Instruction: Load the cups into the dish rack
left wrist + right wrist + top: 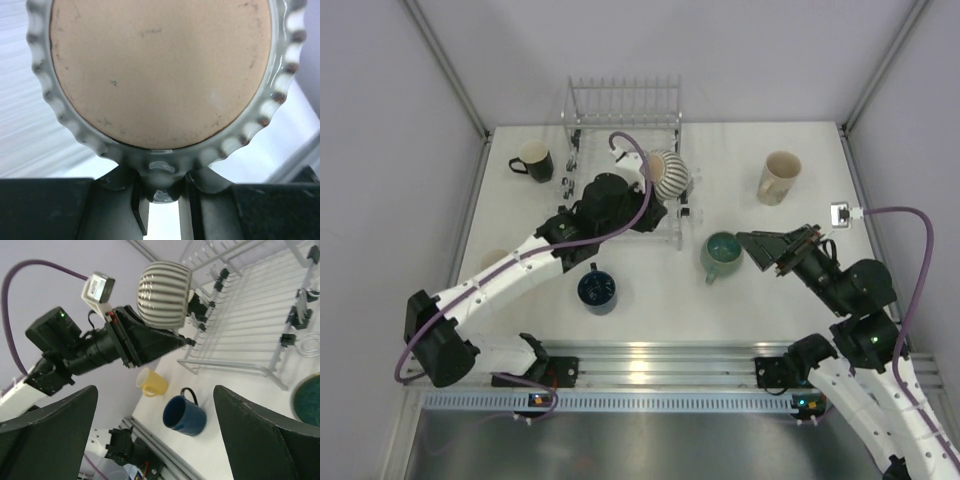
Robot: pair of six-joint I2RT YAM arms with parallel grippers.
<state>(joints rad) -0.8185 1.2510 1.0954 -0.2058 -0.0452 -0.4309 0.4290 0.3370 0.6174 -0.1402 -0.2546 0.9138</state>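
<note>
Risk first: the left gripper (pixel 162 194) is pinching the ribbed cup (pixel 160 75) only by its handle. In the left wrist view the closed fingers (pixel 117 205) are biting the glazed handle, and the base is filling the upper frame. With that little contact, we're expecting the cup to pivot or slip if the wrist is jolted or rolled quickly.

Second risk: in the top view the cup is hanging at centre frame, over the right side of the dish rack (pixel 625 95), not over its middle. If we're releasing from here, it may be landing on the side wire and rolling out onto the table (pixel 650 300). We're holding it well above the wires.

Pose: the left arm is reaching diagonally from lower left to centre of the top view, with the wrist over the rack's near half and the cup carried on its side.

The right gripper (pixel 758 252) is hovering right of centre with its fingers spread wide, empty, pointing out over the teal cup (pixel 722 255). Any drift left would pass above the cup.

The blue mug (pixel 597 290), black mug (pixel 533 160) and cream cup (pixel 778 177) are sitting on the table outside the rack.
</note>
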